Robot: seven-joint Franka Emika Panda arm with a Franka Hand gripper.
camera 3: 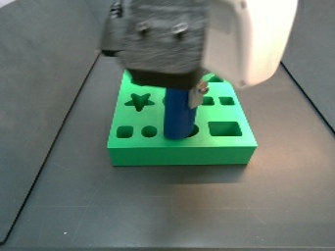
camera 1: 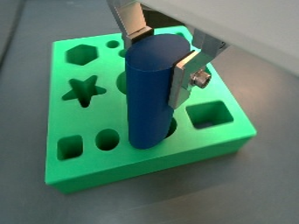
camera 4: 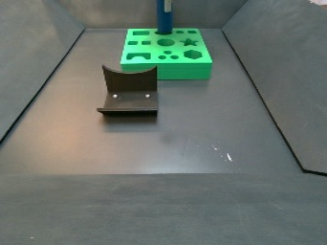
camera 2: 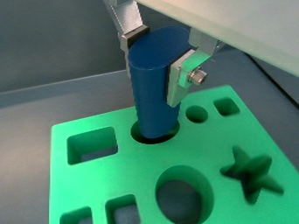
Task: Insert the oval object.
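My gripper (camera 1: 162, 54) is clamped on the oval object (camera 1: 152, 96), its silver fingers (camera 1: 187, 74) pressed against either side of the blue peg's upper part, as both wrist views show. The peg stands upright with its lower end in an opening of the green block (camera 1: 222, 144); the rim of that opening shows around it, with a dark gap, most plainly in the second wrist view. In a side view the gripper (camera 3: 183, 83) and its grey housing fill the upper middle of the frame and cover the peg's top and the block's (camera 3: 183, 152) rear holes. In the other side view the block (camera 4: 166, 69) lies at upper centre, the peg (camera 4: 165, 19) is cut off by the top edge, and the fixture (camera 4: 128, 93) stands apart, at left of centre.
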